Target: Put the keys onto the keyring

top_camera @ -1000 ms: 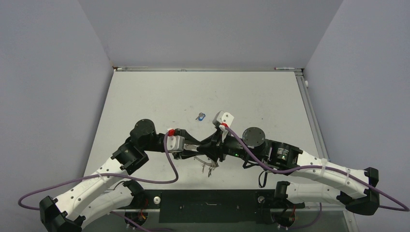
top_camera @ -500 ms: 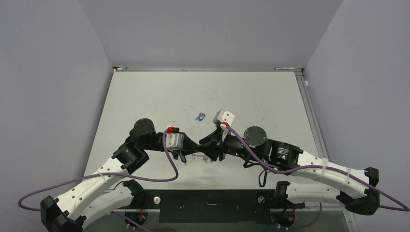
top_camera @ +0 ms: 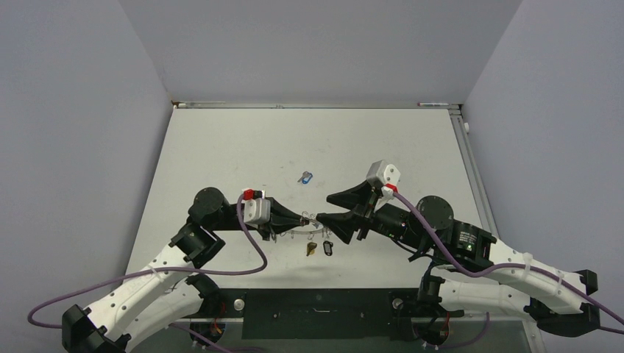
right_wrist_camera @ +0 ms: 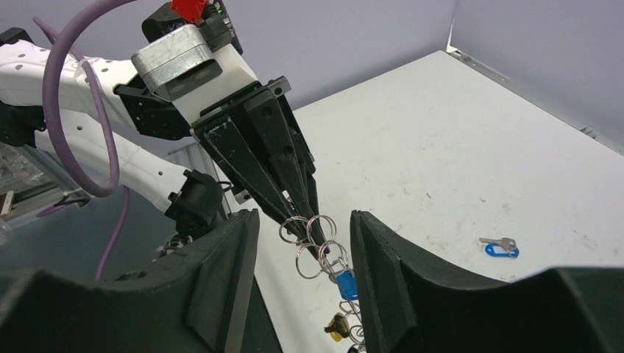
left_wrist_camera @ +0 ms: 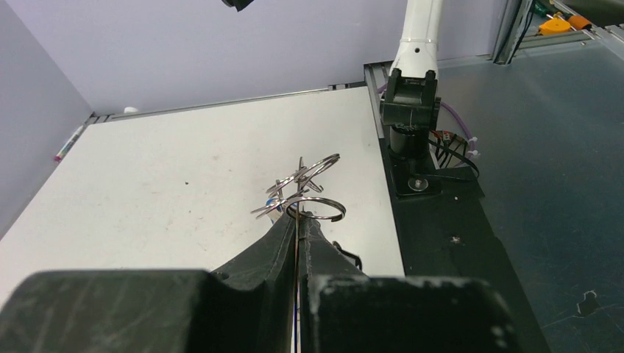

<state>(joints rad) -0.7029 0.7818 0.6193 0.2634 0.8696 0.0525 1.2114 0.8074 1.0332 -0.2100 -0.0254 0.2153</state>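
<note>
My left gripper (left_wrist_camera: pixel 298 218) is shut on the keyring (left_wrist_camera: pixel 296 229), a thin silvery wire seen edge-on between its fingers. Small split rings (left_wrist_camera: pixel 318 209) bunch at the fingertips. From the keyring hang keys: a blue-headed one (right_wrist_camera: pixel 344 284) and a yellow-headed one (right_wrist_camera: pixel 338 324), which also shows from above (top_camera: pixel 312 248) beside a dark one (top_camera: pixel 328 248). My right gripper (right_wrist_camera: pixel 305 220) is open, its fingers standing either side of the left gripper's tips (right_wrist_camera: pixel 298 193) and the rings, touching nothing. From above, the two grippers (top_camera: pixel 300 218) (top_camera: pixel 324 208) meet tip to tip near the table's front.
A loose key with a blue head (top_camera: pixel 305 176) lies flat on the white table (top_camera: pixel 243 154) behind the grippers; it also shows in the right wrist view (right_wrist_camera: pixel 500 246). Grey walls enclose three sides. A black strip with the arm bases (top_camera: pixel 316 312) lines the near edge.
My left gripper has shut on the keyring. My right gripper has opened and drawn back to the right. The hanging keys now show below the two tips.
</note>
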